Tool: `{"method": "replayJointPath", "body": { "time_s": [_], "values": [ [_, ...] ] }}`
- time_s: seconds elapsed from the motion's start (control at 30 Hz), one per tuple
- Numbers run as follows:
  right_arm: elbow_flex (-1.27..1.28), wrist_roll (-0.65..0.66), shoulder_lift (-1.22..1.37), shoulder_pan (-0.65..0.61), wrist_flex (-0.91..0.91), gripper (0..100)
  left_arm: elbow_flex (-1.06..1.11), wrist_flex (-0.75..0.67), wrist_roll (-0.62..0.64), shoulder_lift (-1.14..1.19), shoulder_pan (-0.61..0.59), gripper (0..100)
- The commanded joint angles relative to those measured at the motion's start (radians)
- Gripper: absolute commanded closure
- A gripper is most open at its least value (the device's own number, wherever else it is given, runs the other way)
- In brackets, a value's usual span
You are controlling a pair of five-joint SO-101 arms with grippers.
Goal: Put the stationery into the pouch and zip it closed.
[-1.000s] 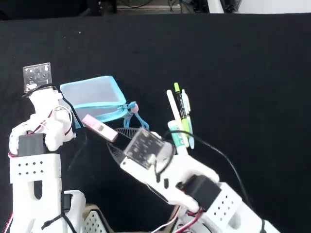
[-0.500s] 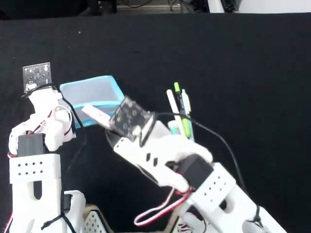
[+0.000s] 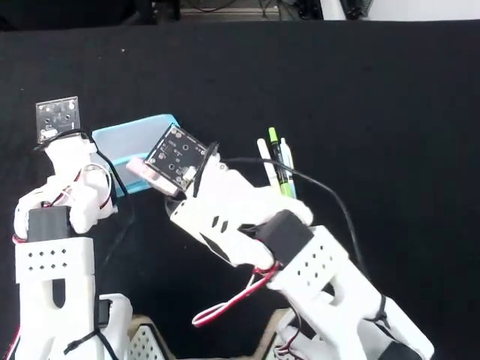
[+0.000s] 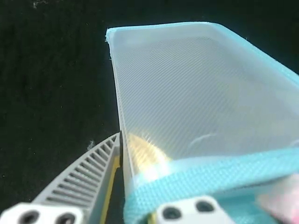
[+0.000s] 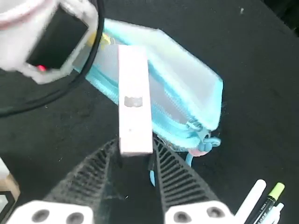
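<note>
The right gripper [image 5: 134,148] is clamped on one end of a pale pink bar [image 5: 134,105], a finger pressed against each side. The bar's free end points at the pouch [image 5: 189,91]. One second ago this arm sat lower in the high view, with the bar just short of the pouch's zip end. It has since turned and shifted a little up that view. In the high view, the bar [image 3: 145,173] now lies against the near edge of the pouch [image 3: 131,137], and the right arm covers the zip end.

The left gripper [image 4: 122,145] is closed on the pouch's near rim, with a grey ribbed finger outside and the other finger seen through the clear wall. The left arm [image 3: 69,174] has stayed where it was at the pouch's left side.

The pens [image 3: 276,161] lie together on the black table [image 3: 390,112], right of the pouch, unmoved, with the right arm's cable crossing their middles.
</note>
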Motion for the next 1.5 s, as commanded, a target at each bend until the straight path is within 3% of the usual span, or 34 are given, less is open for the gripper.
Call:
{"method": "replayJointPath", "body": {
  "time_s": [0.0, 0.23, 0.43, 0.7, 0.93, 1.2, 1.47],
  "values": [
    [-0.105, -0.011, 0.001, 0.018, 0.051, 98.7, -0.008, 0.003, 0.006, -0.014, -0.002, 97],
    [-0.116, -0.011, 0.001, 0.008, 0.104, 98.7, -0.008, 0.003, 0.006, -0.014, -0.002, 97],
    [-0.128, -0.009, 0.007, -0.123, 0.189, 98.7, -0.008, 0.003, 0.006, -0.014, -0.002, 97],
    [-0.131, -0.009, 0.008, -0.115, 0.173, 98.7, -0.007, 0.003, 0.006, -0.014, -0.002, 97],
    [-0.12, -0.009, 0.091, 0.028, 0.123, 98.7, -0.008, 0.005, 0.006, -0.014, -0.002, 97],
    [-0.173, -0.014, 0.14, 0.018, 0.126, 98.7, -0.008, 0.003, 0.006, -0.014, -0.002, 97],
    [-0.231, -0.126, 0.202, 0.018, 0.127, 98.6, -0.01, 0.005, 0.006, -0.014, -0.002, 97]
  ]
}}
